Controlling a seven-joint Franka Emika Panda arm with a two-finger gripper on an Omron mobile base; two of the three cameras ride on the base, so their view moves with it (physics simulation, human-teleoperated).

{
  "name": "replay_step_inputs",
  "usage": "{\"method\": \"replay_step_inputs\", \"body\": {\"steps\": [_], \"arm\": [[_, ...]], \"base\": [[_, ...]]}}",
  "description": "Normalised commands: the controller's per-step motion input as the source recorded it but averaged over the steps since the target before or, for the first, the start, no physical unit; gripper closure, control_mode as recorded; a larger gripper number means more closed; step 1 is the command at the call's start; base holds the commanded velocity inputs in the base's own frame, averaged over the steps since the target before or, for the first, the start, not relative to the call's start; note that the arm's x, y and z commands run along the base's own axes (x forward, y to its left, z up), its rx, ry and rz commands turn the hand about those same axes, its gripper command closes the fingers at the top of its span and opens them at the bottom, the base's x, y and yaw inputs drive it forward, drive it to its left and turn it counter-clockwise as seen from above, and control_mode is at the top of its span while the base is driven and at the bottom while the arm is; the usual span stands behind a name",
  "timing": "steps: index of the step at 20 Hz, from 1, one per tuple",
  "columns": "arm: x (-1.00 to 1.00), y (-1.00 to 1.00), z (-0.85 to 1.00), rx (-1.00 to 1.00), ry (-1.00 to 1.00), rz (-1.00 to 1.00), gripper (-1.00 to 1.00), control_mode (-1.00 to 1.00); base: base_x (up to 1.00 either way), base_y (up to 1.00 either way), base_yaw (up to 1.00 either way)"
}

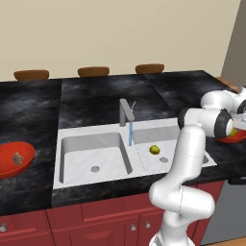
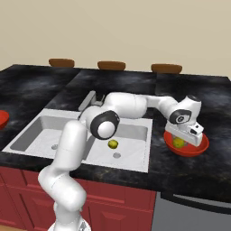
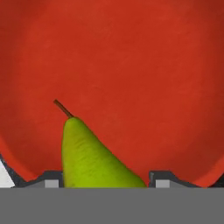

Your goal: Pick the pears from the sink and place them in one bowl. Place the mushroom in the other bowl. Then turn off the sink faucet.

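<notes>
Hiding the pear's base, fingers cropped.

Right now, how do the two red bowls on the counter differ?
The left bowl sits left of the sink and holds a small brown mushroom. The right bowl sits right of the sink and holds a yellow-green pear. The claw hangs over the right bowl, not the left. Both are red and shallow.
</notes>
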Motion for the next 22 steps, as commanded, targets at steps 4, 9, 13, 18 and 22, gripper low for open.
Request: {"method": "replay_step_inputs", "body": {"steps": [4,9,13,18,22], "arm": [[0.20,0.00,-0.18,0.00,0.00,0.02,-1.00,-1.00],[0.04,0.00,-0.03,0.00,-0.05,0.03,-1.00,-1.00],[0.00,0.02,0.00,-0.01,-0.10,0.03,-1.00,-1.00],[-0.24,0.19,0.29,-0.05,-0.16,0.01,-1.00,-1.00],[-0.40,0.62,0.48,-0.12,-0.18,0.00,-1.00,-1.00]], "base": [[0.00,0.00,0.00],[0.00,0.00,0.00],[0.00,0.00,0.00],[0.00,0.00,0.00],[0.00,0.00,0.00]]}}
